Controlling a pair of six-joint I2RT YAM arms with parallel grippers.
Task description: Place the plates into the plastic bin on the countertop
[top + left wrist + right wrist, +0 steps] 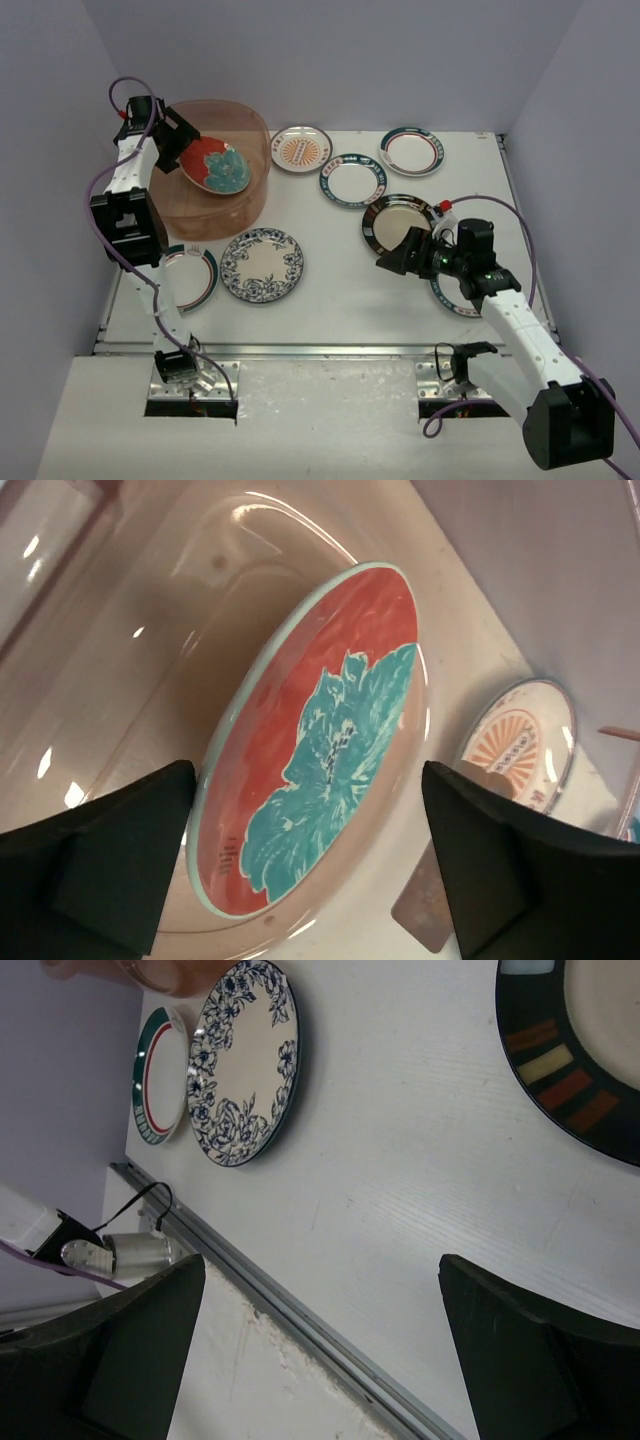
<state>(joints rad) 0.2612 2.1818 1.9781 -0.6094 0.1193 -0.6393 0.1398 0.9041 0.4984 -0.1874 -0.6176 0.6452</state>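
The plastic bin (252, 196) stands at the back left. A red-and-teal floral plate (213, 165) lies tilted inside it, leaning on the wall. My left gripper (184, 150) is open just above that plate's left edge. In the left wrist view the plate (320, 740) lies beyond my open left gripper (310, 865) and the fingers (100, 860) do not touch it. My right gripper (392, 258) is open and empty, low over the countertop (330, 290), just in front of the shiny dark plate (398, 218). A blue floral plate (262, 264) lies front left.
An orange sunburst plate (301, 148) and two teal-rimmed plates (352, 180) (411, 150) lie at the back. One rimmed plate (195, 275) lies partly under the left arm, another (452, 297) under the right arm. The metal rail (300, 1310) runs along the front edge.
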